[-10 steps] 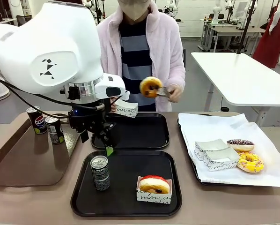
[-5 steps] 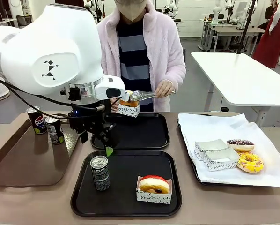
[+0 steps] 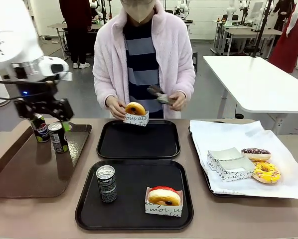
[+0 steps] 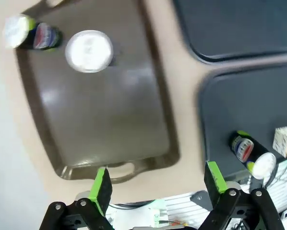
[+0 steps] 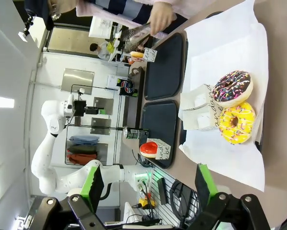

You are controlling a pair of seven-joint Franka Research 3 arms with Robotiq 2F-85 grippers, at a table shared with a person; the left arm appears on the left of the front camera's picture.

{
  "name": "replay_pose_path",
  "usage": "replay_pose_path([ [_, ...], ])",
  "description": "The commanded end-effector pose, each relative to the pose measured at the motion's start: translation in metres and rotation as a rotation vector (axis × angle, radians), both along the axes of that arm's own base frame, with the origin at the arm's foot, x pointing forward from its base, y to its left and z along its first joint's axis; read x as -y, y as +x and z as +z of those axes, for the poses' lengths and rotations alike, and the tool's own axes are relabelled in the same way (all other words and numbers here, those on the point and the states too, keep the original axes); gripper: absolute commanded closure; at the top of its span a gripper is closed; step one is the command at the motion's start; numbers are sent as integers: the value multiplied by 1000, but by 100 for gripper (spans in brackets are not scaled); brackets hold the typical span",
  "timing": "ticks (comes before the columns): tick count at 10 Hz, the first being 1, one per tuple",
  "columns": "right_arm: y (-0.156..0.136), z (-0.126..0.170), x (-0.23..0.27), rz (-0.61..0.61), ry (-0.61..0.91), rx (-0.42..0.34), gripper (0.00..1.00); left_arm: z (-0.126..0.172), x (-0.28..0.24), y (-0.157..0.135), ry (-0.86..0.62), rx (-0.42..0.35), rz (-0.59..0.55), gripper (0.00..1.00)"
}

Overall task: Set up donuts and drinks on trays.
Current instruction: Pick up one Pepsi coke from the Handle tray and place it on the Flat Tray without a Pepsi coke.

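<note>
Work surface: a brown desk (image 3: pixel 248 214) in an open room, with white tables behind the person. On my left side a glossy brown tray (image 3: pixel 19 174) carries a Pepsi can (image 3: pixel 39 128) and a second can (image 3: pixel 58 137), both upright at its far end. At centre, the far black tray (image 3: pixel 139 142) lies behind the near black tray (image 3: pixel 134 214). The near one holds an upright can (image 3: pixel 106 183) and a red-iced donut (image 3: pixel 164 195) in a paper sleeve. On the right, a paper-lined tray (image 3: pixel 214 132) holds a chocolate donut (image 5: pixel 232 88), a yellow donut (image 5: pixel 234 122) and empty sleeves.

The person's hand (image 3: pixel 114 106) holds a sleeved donut (image 3: pixel 135 110) at the far rim of the far black tray. The other hand (image 3: pixel 179 99) grips tongs (image 3: pixel 159 93).

My left end effector (image 4: pixel 159 181) is spread wide, holding and touching nothing. My right end effector (image 5: pixel 148 181) is likewise wide open and empty.

Pose: my left arm enters from the left with the wrist raised. Its fingers point down over the brown tray, near the two cans there and clear of both. My right wrist is rolled, so its view shows the desk sideways.
</note>
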State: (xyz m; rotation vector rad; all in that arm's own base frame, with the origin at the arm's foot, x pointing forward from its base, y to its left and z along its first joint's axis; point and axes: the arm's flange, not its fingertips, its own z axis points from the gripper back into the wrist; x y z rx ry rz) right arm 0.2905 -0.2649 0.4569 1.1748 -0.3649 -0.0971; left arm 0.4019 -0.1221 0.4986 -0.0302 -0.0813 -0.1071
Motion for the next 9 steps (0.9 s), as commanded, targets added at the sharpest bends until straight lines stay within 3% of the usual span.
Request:
replay_pose_path([
  [1,1,-1,0,-3,2,10,0,-2,-10,7,49,33,140,0],
  [3,1,-1,0,-3,2,10,0,3,-15,-1,60,51,206,0],
  [4,1,-1,0,-3,2,10,0,0,-29,10,22,17,123,0],
  [9,1,-1,0,-3,2,10,0,0,-29,10,22,17,123,0],
])
